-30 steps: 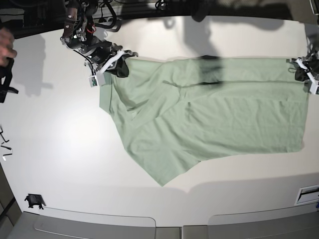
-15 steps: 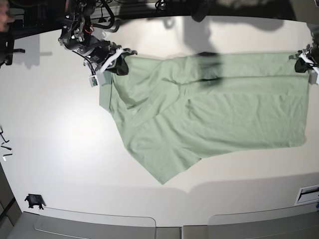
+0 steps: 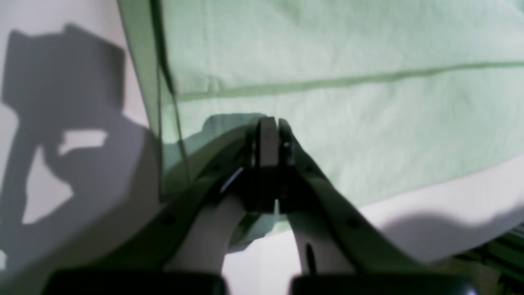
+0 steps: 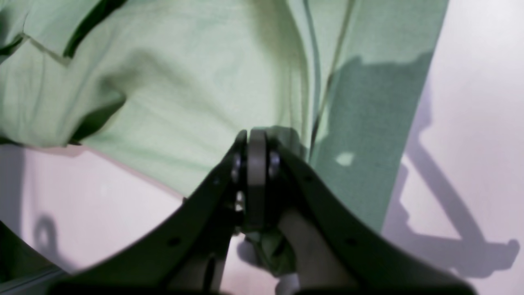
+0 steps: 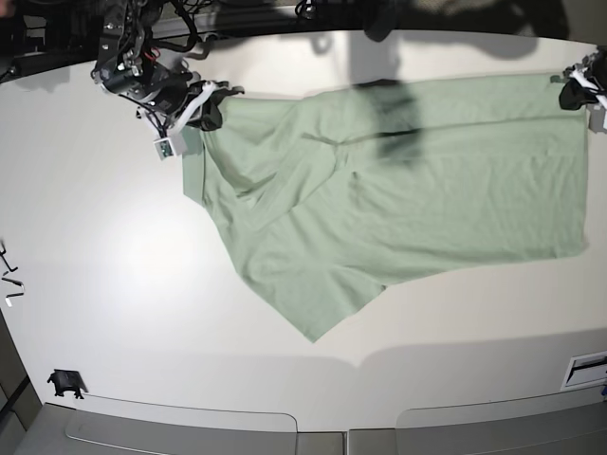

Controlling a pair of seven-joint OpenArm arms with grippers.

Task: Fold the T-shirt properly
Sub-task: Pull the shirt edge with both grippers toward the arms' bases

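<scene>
Mint-green cloth fills most of the left wrist view: the T-shirt [image 3: 348, 94] lies on the white table [image 3: 450, 196], with a seam line running across it. The left gripper [image 3: 272, 135] has its two fingers pressed together, and a piece of the shirt's edge is pinched between them; some green fabric also shows below the fingers. A dark shadow of the arm falls on the table at the left.

Through the right wrist camera, the right gripper [image 4: 254, 143] is likewise closed tight on the T-shirt [image 4: 184, 94], with a small bunch of cloth hanging under the fingers. The fabric beside it is wrinkled and folded, and the table [image 4: 483, 82] is visible at the right.

From the base camera, the T-shirt [image 5: 417, 199] is stretched over the upper middle of the table [image 5: 114, 284]. The right gripper [image 5: 207, 102] holds its top left corner, the left gripper [image 5: 575, 93] its top right corner. One flap points down toward the near edge.
</scene>
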